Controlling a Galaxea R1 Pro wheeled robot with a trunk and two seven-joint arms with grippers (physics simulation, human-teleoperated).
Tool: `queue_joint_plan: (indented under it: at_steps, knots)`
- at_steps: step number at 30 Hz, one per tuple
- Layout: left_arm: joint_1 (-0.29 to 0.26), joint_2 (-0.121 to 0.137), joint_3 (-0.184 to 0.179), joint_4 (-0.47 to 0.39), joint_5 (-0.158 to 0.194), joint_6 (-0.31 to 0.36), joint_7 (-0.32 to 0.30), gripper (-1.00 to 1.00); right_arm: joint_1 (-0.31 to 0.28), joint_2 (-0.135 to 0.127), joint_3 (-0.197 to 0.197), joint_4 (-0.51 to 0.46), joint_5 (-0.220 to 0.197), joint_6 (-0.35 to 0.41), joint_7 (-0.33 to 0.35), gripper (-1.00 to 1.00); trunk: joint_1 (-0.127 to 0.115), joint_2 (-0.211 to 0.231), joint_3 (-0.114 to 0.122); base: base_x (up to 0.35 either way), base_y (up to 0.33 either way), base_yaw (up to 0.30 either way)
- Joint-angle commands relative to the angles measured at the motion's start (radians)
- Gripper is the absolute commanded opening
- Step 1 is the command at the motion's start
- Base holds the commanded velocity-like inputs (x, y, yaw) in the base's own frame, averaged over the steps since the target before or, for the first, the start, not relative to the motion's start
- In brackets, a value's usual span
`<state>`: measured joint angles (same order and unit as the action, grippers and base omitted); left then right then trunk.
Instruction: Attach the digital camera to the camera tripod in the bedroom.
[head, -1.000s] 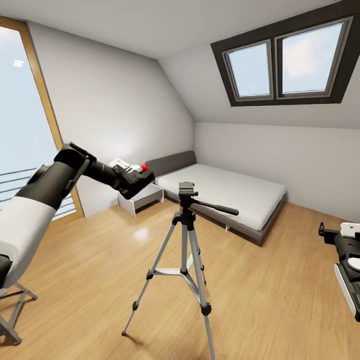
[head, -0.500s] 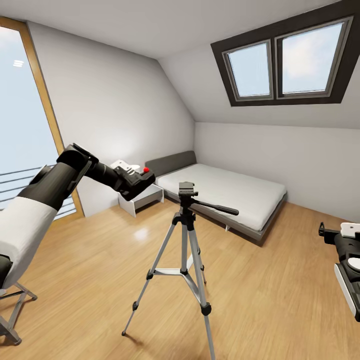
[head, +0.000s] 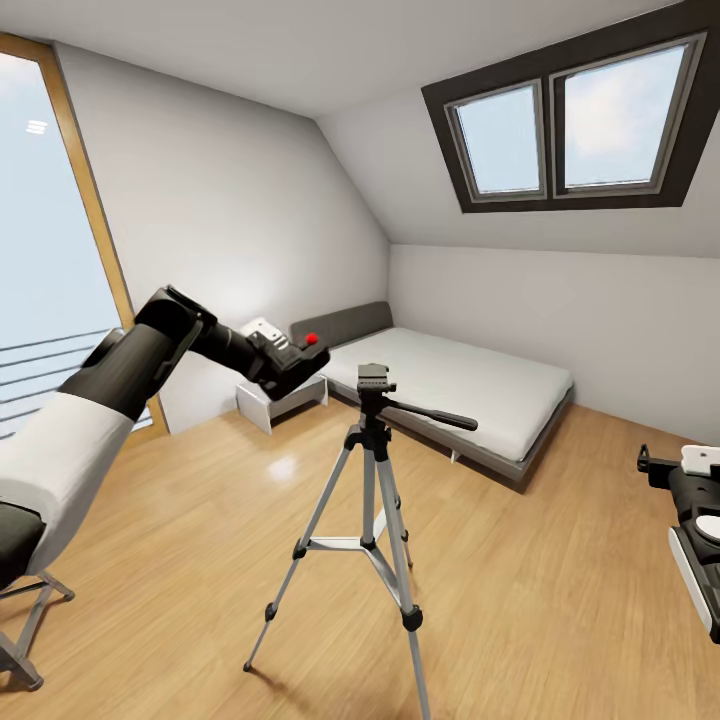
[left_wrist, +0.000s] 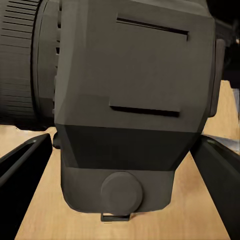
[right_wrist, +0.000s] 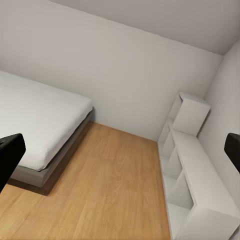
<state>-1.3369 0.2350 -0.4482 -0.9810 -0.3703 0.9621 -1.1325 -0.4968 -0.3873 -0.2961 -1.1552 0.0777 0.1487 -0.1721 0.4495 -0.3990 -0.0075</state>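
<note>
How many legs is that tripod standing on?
3. On the camera tripod, one silver leg splays toward the window side, one leg comes forward to the picture's bottom edge, and one leg, partly hidden behind it, points toward the bed.

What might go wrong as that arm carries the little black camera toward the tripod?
The digital camera, held in the left claw, hangs over bare wood floor; if the grip slips, it would probably drop. The camera tripod stands on thin spread legs, so a sideways bump from the arm might tip it. Its long handle juts out beside the small top plate and could snag the claw.
</note>
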Motion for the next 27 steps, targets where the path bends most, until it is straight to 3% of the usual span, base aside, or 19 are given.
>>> queue_joint_plan:
  at_steps: [1, 9, 13, 23, 27]
  knots:
    - [-0.001, -0.001, -0.002, -0.012, -0.013, 0.004, -0.010, -1.00, 0.000, 0.000, 0.001, -0.001, 0.008, 0.008, -0.003, 1.00, 0.000, -0.001, -0.001, 0.000, 0.000, 0.000]
    - [-0.001, 0.006, -0.005, -0.183, -0.013, 0.023, -0.010, -1.00, 0.000, 0.000, 0.001, -0.001, 0.008, 0.008, -0.003, 1.00, 0.000, -0.001, -0.001, 0.000, 0.000, 0.000]
    - [-0.001, 0.022, -0.005, -0.271, -0.012, 0.046, -0.010, -1.00, 0.000, -0.001, 0.000, -0.001, 0.008, 0.008, -0.003, 1.00, 0.000, -0.001, -0.001, 0.000, 0.000, 0.000]
    - [-0.001, 0.051, -0.002, -0.282, -0.012, 0.056, -0.010, -1.00, 0.000, 0.000, 0.000, -0.001, 0.008, 0.008, -0.002, 1.00, 0.000, -0.001, -0.001, 0.000, 0.000, 0.000]
    - [-0.001, 0.052, -0.005, -0.277, -0.012, 0.056, -0.010, -1.00, 0.000, 0.000, 0.000, -0.001, 0.008, 0.008, -0.001, 1.00, 0.000, -0.001, -0.001, 0.000, 0.000, 0.000]
